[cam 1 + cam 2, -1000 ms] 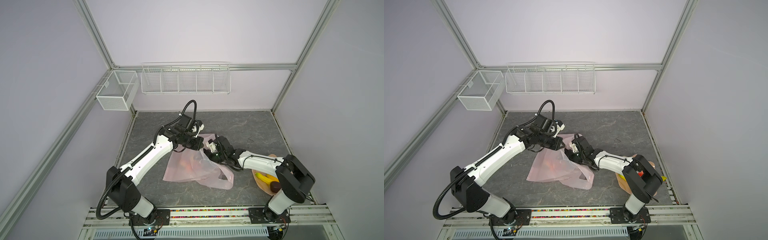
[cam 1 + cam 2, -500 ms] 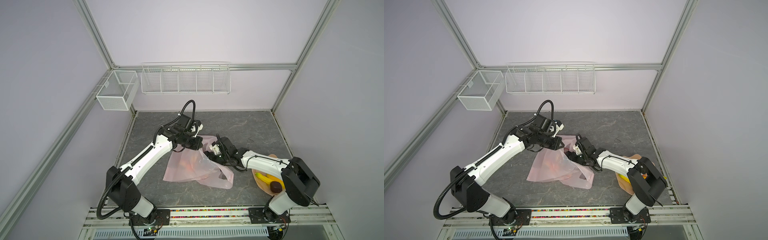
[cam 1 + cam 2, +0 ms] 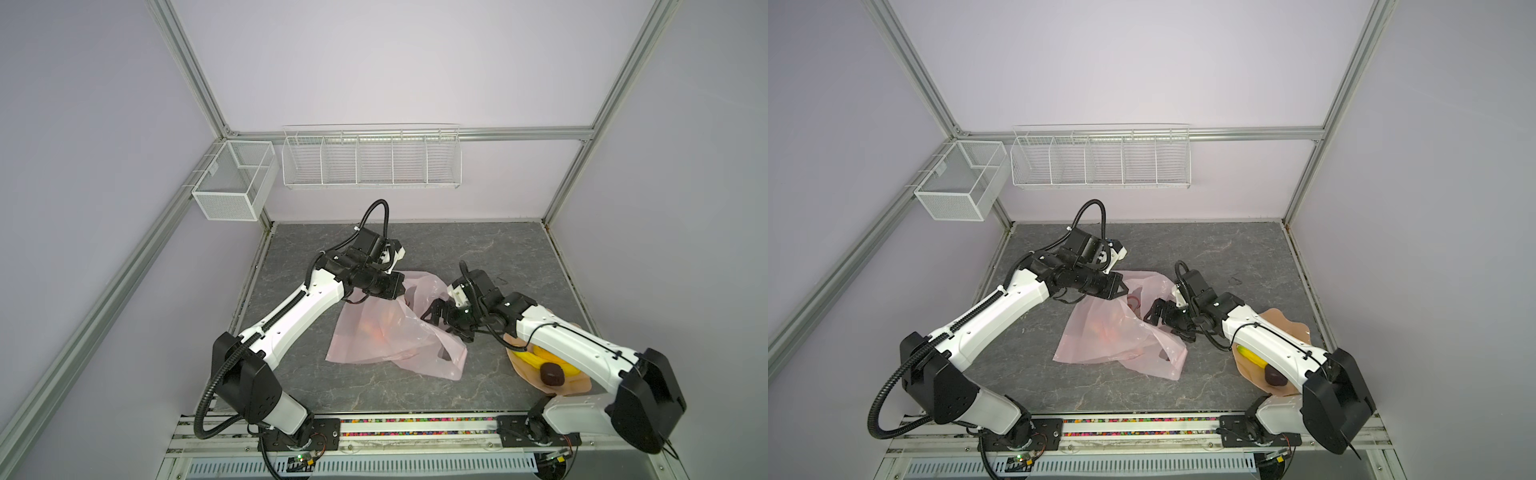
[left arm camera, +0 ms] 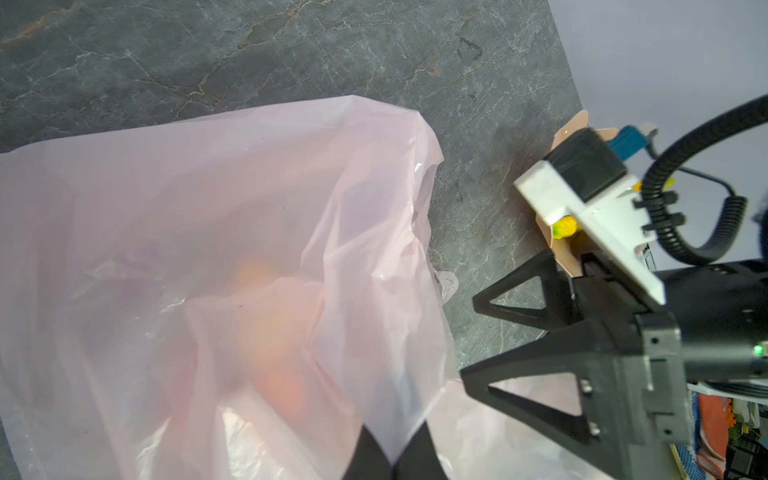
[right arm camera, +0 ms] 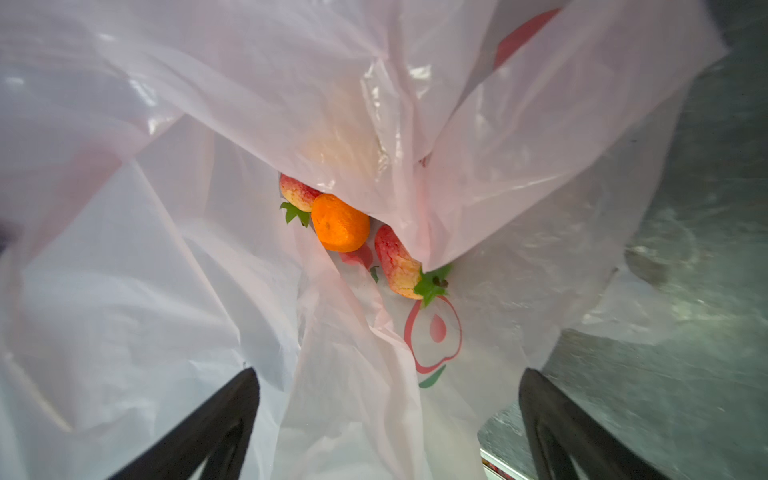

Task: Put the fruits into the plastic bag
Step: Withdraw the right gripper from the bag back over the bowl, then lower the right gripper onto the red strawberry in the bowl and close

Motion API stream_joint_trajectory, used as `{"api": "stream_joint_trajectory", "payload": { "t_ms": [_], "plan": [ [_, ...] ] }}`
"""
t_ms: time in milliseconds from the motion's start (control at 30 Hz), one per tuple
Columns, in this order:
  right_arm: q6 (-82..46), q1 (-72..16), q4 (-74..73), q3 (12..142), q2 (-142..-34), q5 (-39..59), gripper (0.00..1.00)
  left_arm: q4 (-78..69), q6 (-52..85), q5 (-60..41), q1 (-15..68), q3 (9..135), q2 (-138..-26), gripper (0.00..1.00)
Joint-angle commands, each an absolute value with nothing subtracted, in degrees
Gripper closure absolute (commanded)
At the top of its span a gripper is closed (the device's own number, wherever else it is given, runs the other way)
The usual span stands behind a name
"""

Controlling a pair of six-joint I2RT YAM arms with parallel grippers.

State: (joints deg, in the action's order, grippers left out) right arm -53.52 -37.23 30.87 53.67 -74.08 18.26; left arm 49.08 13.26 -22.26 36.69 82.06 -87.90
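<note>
Though slumped across the grey surface [image 3: 457, 249] in both top views, pinched up at its far rim: plastic bag [image 3: 386, 332], pale pink and see-through; gripped there by left hand [image 3: 400, 286], fingertips [image 4: 370, 457] pressed together on a fold of film in the left wrist view; spread wide and holding nothing, right hand [image 3: 444, 326], at the bag's mouth on the side facing the plate [image 3: 1283, 328]; seen through that mouth from the right wrist view, deep inside the bag: orange [image 5: 340, 224], resting against one red-yellow fruit [image 5: 297, 193] with green leaves, just beside a second red-yellow fruit [image 5: 399, 266]; outside the bag, on the peach wavy-edged plate near the surface's right edge and partly under the right arm [image 3: 561, 345]: yellow bananas [image 3: 536, 355], with dark brown fruit [image 3: 552, 373] just beside them; plate and bag apart, bare surface between.
</note>
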Motion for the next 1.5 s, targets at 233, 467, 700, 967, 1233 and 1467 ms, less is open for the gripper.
{"api": "stream_joint_trajectory", "payload": {
  "t_ms": [233,467,700,967,1233,1467],
  "plan": [
    [-54.4,-31.95,63.28,57.48,-62.5,-3.65,0.01,47.99,11.95,-24.49,36.39,81.53,-88.42,1.0],
    [-52.78,-19.75,70.3,55.94,-57.09,-11.65,0.01,47.89,11.51,-25.52,36.39,81.4,-88.32,1.0],
    [-45.52,-7.27,71.19,55.28,-57.04,-15.52,0.06,48.24,11.01,-25.88,36.39,81.11,-87.59,1.0],
    [-41.48,6.49,64.98,51.71,-57.77,-13.8,0.12,48.29,10.63,-26.1,36.39,81.06,-87.4,1.0],
    [-39.75,14.46,57.63,52.0,-65.22,-10.25,0.21,48.15,10.63,-26.21,36.39,80.84,-87.28,1.0],
    [-39.83,16.5,53.22,52.29,-71.78,-9.32,0.26,47.81,10.85,-26.26,36.39,80.89,-87.44,1.0]
  ]
}}
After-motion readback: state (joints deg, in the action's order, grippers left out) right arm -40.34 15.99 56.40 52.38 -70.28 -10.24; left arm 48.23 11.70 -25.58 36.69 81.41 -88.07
